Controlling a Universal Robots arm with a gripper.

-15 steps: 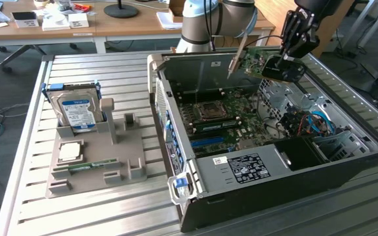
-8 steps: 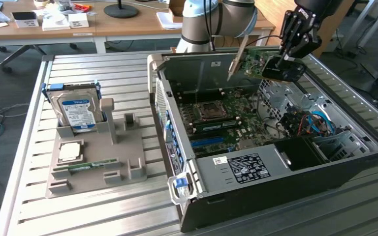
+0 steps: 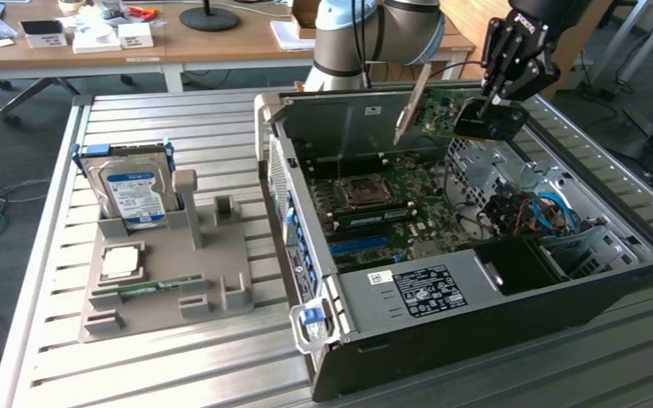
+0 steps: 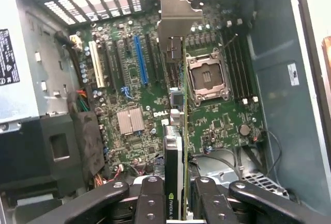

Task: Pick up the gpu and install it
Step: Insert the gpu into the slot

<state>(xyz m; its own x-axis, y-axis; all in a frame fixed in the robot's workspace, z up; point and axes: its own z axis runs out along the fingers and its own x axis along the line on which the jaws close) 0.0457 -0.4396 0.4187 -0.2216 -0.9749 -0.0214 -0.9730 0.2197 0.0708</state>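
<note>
A big metal table with long slats held everything. On it lay a black computer case, flat on its side with its open side up.

Behind the case stood the grey robot arm. It bent over the case's far edge, and its black end part reached down toward the open side.

Inside the case lay the green motherboard, with a square chip socket and a blue slot on it. A silver power box sat in the near part of the case.

Beside the case, on the exterior view's left, was a grey holder. A hard drive with a blue label stood up in it. A thin green stick lay flat in it.

The gpu hung in the air above the case, over the motherboard and not touching it. It was tilted, with its silver end plate pointing down into the case.

The gripper was squeezed tight on the gpu, one finger on each flat side.
</note>
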